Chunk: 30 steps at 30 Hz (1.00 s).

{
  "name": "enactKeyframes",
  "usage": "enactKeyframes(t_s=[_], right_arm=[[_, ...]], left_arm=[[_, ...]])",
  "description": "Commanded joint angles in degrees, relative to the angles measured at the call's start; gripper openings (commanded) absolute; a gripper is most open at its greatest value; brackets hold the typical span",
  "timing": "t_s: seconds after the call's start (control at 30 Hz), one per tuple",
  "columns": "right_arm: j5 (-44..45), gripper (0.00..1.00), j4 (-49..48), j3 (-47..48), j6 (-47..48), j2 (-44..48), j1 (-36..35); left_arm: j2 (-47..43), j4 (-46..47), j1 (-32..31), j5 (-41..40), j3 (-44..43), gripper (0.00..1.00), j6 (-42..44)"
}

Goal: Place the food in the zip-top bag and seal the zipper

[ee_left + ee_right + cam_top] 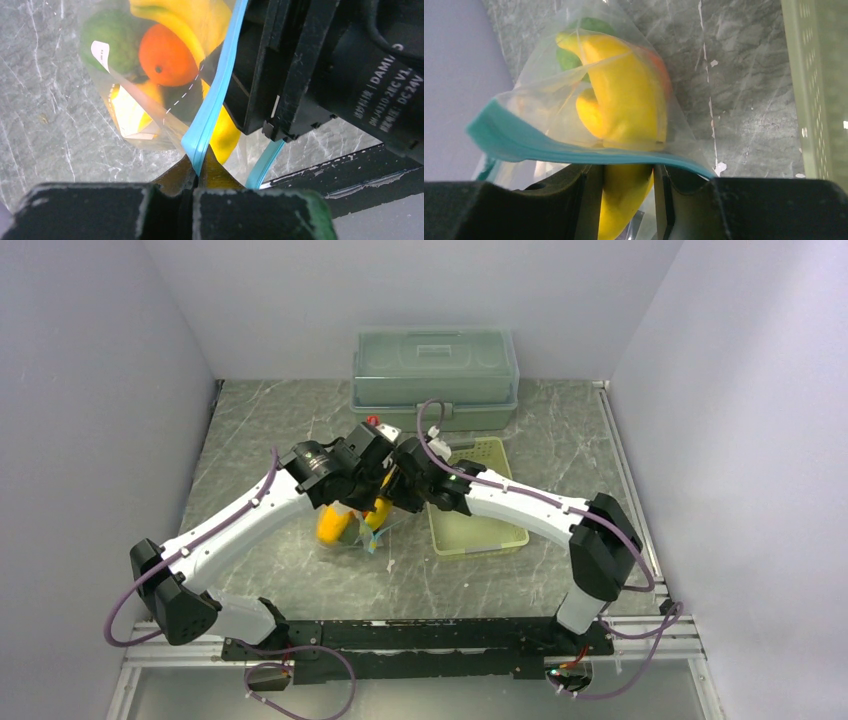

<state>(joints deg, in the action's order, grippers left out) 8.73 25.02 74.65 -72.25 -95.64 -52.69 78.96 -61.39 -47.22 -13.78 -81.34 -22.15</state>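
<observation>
**Inspector:** Where is the zip-top bag [352, 528]?

**Assessor:** Mid-table [280, 420], between the two arms. It sits just left of the pale green slotted basket [480, 522] and well short of the translucent green lidded box [435, 365] at the far edge. Whether its bottom rests on the surface cannot be told.

**Inspector:** Contents?

**Assessor:** Inside the clear plastic are an orange ball [167, 55], a dark green avocado [112, 40] to its left, and yellow bananas [624, 100].

**Inspector:** Left gripper [196, 175]?

**Assessor:** Fingers pressed together, pinching the teal-blue zipper [215, 95] at the near end of the strip.

**Inspector:** Right gripper [626, 192]?

**Assessor:** Fingers narrow, part-way apart, with the bananas filling the gap and touching both. The strip runs across in front of them.

**Inspector:** Is the zipper sealed?

**Assessor:** Its two halves meet at the left fingers. Further along, cannot tell.
</observation>
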Motion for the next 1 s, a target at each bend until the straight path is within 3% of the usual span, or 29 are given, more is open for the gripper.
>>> enactKeyframes(t_s=[0.0,0.07,0.3,0.73,0.97], right_arm=[[2.03,0.26,-3.56,2.91,0.26,-1.0,-0.34],[1.74,0.4,-3.25,3.04,1.01,-0.77,-0.44],[1.07,0.59,-6.11,0.06,3.96,3.8,-0.73],[1.88,0.62,-3.14,-3.22,9.2,13.7,-0.84],[2.33,0.6,0.45,-4.84,18.53,19.55,-0.76]], left_arm=[[-0.94,0.46,-0.28,0.68,-1.93,0.0,-0.52],[-0.66,-0.05,-0.29,0.3,-2.23,0.0,-0.48],[-0.03,-0.11,-0.27,-1.53,-2.12,0.0,-0.04],[-0.72,-1.06,0.11,-3.85,-2.73,0.0,0.63],[-0.89,-2.62,0.25,-4.06,-4.21,0.0,2.23]])
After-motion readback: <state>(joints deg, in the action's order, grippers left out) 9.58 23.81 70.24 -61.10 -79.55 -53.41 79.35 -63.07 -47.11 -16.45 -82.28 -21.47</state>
